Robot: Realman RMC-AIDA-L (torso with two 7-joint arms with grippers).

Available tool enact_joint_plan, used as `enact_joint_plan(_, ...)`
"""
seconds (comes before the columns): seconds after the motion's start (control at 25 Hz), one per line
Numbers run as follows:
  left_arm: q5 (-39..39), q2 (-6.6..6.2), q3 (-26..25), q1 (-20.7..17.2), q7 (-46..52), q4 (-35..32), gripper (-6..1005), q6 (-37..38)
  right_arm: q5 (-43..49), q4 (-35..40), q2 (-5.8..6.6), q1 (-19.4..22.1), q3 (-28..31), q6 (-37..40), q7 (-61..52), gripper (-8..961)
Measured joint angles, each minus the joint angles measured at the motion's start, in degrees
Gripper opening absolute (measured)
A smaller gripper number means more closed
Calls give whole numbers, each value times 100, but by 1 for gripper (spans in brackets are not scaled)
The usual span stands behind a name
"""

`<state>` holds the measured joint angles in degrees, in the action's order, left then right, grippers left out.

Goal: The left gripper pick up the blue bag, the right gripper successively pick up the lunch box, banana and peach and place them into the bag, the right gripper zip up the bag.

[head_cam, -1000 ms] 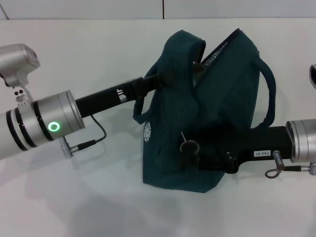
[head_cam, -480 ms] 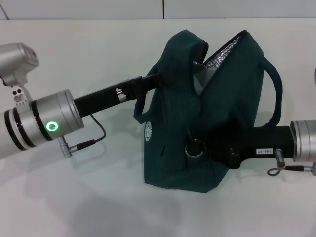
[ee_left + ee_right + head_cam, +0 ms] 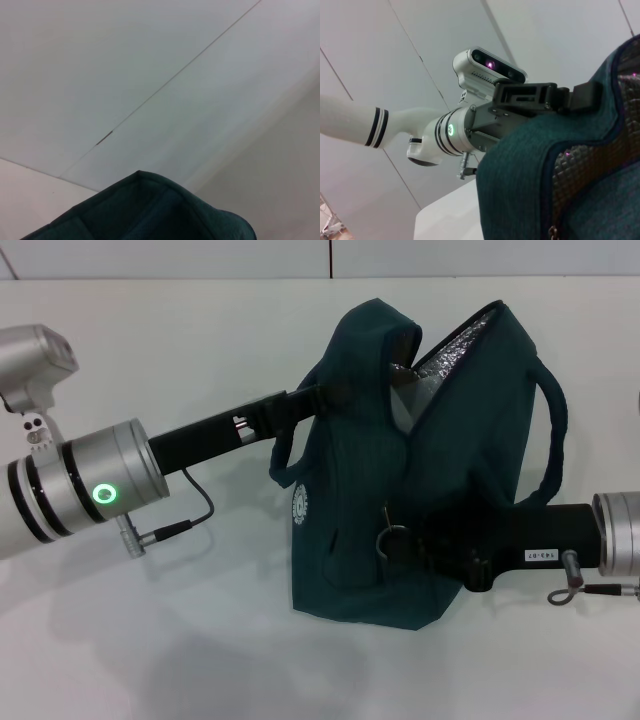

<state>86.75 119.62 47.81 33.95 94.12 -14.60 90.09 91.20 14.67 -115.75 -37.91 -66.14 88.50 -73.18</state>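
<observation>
White worktop fills the head view, and on it stands one blue bag, its mouth gaping toward the far side so that the silver foil lining shows. One round white logo sits on the bag's near-left face, and a loop handle arches off its right side; a second handle cannot be picked out.

From the left, the left gripper reaches in to the raised upper corner of the bag, where fabric bunches over its tip; whether its fingers are together or apart cannot be told. Its silver wrist carries one green light.

From the right, the right gripper lies against the bag's lower front beside a small metal ring; its fingertips merge with the dark cloth, so their state cannot be told either.

Only the right wrist view shows the left arm's white camera housing and the quilted foil close up, with the bag's rim in front. Only a fold of teal fabric and a pale wall appear in the left wrist view.

Lunch box, banana and peach are not visible in any view.
</observation>
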Motion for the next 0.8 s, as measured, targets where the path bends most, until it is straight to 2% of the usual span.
enact_joint_plan(0.32,-1,0,0,-3,-1,-16,42,0,-22,40,-4,54,0,-25,45,74)
enact_joint_plan(0.64,-2,0,1,-7,-12,-2,41,0,-42,89,-20,135,41,-35,70,36)
enact_joint_plan(0.8,10,-4,29,-3,-13,-12,41,36,-66,260,-16,338,49,99,94,19)
